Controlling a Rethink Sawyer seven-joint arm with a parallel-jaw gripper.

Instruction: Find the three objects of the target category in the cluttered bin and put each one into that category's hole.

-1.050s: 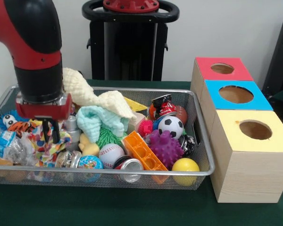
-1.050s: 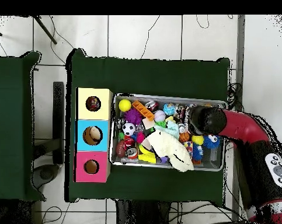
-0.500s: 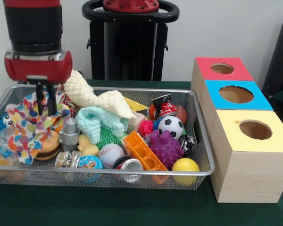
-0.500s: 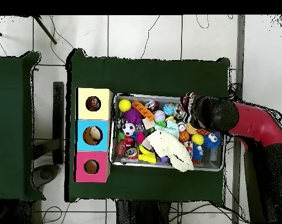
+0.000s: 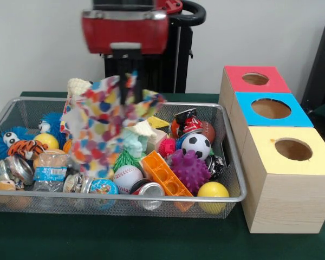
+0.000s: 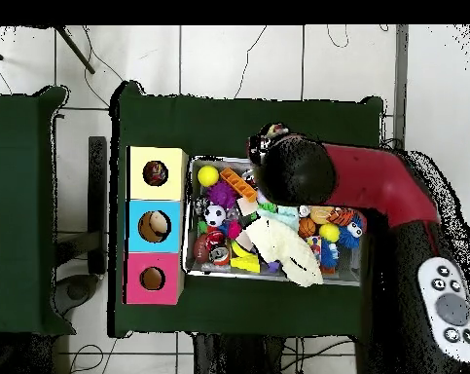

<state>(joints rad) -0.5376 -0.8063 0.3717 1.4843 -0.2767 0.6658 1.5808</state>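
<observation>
My gripper [image 5: 129, 86] hangs above the middle of the wire bin [image 5: 43, 198], shut on the top of a cloth with coloured dots [image 5: 103, 130]. The cloth droops from the fingers over the bin's centre-left and hides the toys behind it. To the right stand three wooden boxes with round holes: red [image 5: 255, 79], blue [image 5: 271, 109] and yellow [image 5: 293, 149]. In the overhead view the red arm [image 6: 302, 173] covers the bin's upper middle and hides the gripper; the yellow box [image 6: 156, 173], blue box [image 6: 154, 226] and red box [image 6: 152, 279] line up left of the bin.
The bin holds a cream cloth [image 6: 287, 248], a mint cloth [image 5: 132, 142], a soccer ball [image 5: 196, 145], a purple spiky ball [image 5: 190, 170], a yellow ball [image 5: 213, 190], an orange brick [image 5: 163, 173], a baseball [image 5: 127, 177], a tiger toy [image 5: 27, 147] and a plastic bottle [image 5: 49, 176].
The gripper rose out of the bin's left side and swung right to above its middle, carrying the dotted cloth up with it. Toys under the cloth are now uncovered.
</observation>
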